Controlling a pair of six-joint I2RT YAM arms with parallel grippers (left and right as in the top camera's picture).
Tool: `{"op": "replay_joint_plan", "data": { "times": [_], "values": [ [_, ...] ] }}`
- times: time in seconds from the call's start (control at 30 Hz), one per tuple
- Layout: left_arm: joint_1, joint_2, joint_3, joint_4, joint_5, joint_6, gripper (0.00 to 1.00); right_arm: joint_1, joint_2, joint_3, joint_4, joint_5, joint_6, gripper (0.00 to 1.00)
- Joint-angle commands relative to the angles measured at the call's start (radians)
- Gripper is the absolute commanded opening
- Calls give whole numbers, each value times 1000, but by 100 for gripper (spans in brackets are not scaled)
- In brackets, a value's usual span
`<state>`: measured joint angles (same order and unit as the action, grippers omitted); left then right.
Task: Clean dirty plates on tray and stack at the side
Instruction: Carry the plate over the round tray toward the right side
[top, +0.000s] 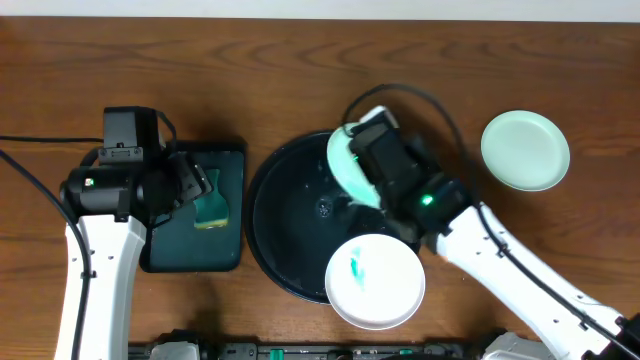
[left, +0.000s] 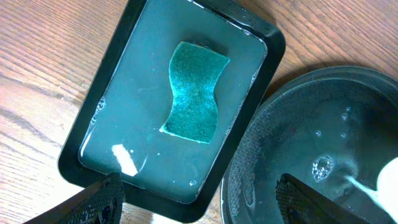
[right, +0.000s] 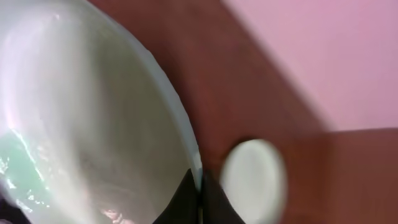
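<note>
Your right claw (top: 358, 150) grips a tilted mint plate (top: 342, 172) by its rim over the black tray (top: 285, 205), the smeared white plate (top: 375, 282) sits on that tray's near edge, a second mint plate (top: 525, 150) lies on the counter (top: 300, 60), and your left claw (top: 203, 187) gapes empty above the sponge (left: 194, 93).

Brown wood-grain table (top: 300, 60) carries 3 items directly: dark rectangular tray (top: 200, 250) left, round black tray (top: 280, 230) just beside it, 1 mint plate (top: 525, 150) well right.
</note>
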<state>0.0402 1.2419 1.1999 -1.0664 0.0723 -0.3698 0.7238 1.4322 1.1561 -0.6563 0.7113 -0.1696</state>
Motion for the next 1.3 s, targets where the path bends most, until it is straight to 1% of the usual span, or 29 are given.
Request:
{"op": "replay_joint_plan", "data": {
  "times": [0.0,0.13,0.33,0.47,0.57,0.8,0.93,1.03,1.1,1.13,1.2,1.23,1.27],
  "values": [
    [2,6,-5,-2,-2,-9,79,84,-14,26,34,370,-224,1],
    [2,6,-5,-1,-2,-9,79,155,-14,26,93,507,-370,1],
    [2,6,-5,-1,-2,-9,79,222,-14,26,198,620,-564,1],
    [3,6,-5,-1,-2,-9,79,257,-14,26,276,651,-661,1],
    [3,6,-5,-1,-3,-9,79,278,-14,26,308,653,-696,1],
    [3,6,-5,-1,-3,-8,79,306,-14,26,332,653,-718,1],
    [3,6,-5,2,-3,-9,79,296,-11,26,330,597,-676,1],
    [3,6,-5,1,-3,-8,79,325,-3,26,335,698,-700,1],
    [3,6,-5,3,-3,-9,79,328,-3,26,329,590,-631,1],
    [3,6,-5,7,-2,-9,79,327,0,26,323,580,-629,1],
    [2,6,-5,8,-2,-9,79,351,6,26,346,660,-645,1],
    [3,6,-5,5,-2,-9,79,356,6,26,351,627,-613,1],
    [2,6,-5,5,-2,-9,79,352,6,26,338,549,-581,1]
  ]
}}
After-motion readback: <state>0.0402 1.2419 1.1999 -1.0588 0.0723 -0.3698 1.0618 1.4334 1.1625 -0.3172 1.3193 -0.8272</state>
